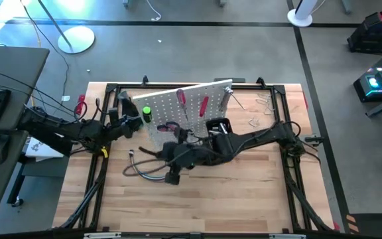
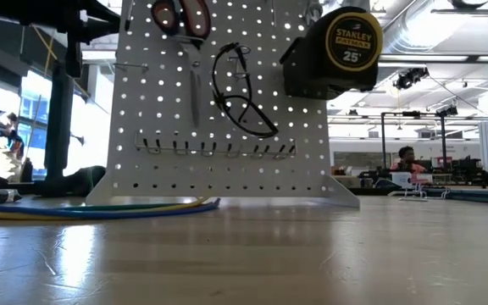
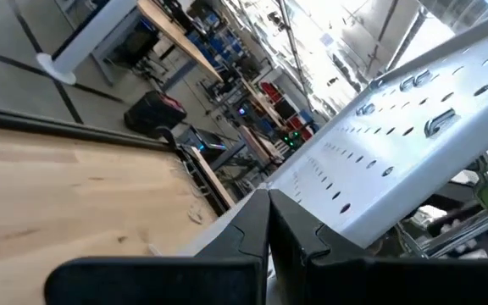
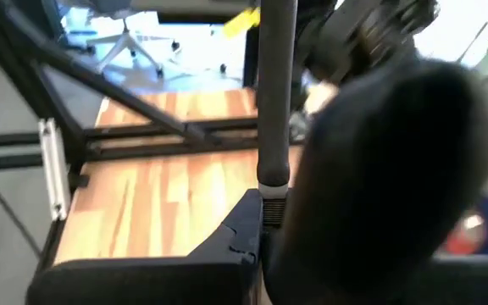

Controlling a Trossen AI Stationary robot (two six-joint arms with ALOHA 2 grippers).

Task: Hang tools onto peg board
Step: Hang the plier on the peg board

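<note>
White perforated steel forms the peg board (image 1: pixel 184 106), which stands upright, slightly angled, near the rear middle of the wooden table (image 1: pixel 244 192). In the low view, red-handled scissors (image 2: pixel 185 21) hang at the upper left of the board, safety glasses (image 2: pixel 240 93) hang at its centre, and a yellow Stanley tape measure (image 2: pixel 341 42) sits at its upper right in a black holder. The high view shows two red-handled tools (image 1: pixel 204 104) higher up on the same face of the board and a green-handled tool (image 1: pixel 146 113) at its left end. The left gripper (image 3: pixel 268 233) is at the left end of the board, fingers pressed together with nothing between them. The right gripper (image 4: pixel 265 216) hovers in front of the board, above the coloured cable bundle (image 1: pixel 144 166), fingers clamped on a dark cylindrical handle (image 4: pixel 276 93); the tool's working end is hidden. Metal clamps (image 1: pixel 260 103) lie on the table behind the board, towards the right. People sit in the room beyond the table.
</note>
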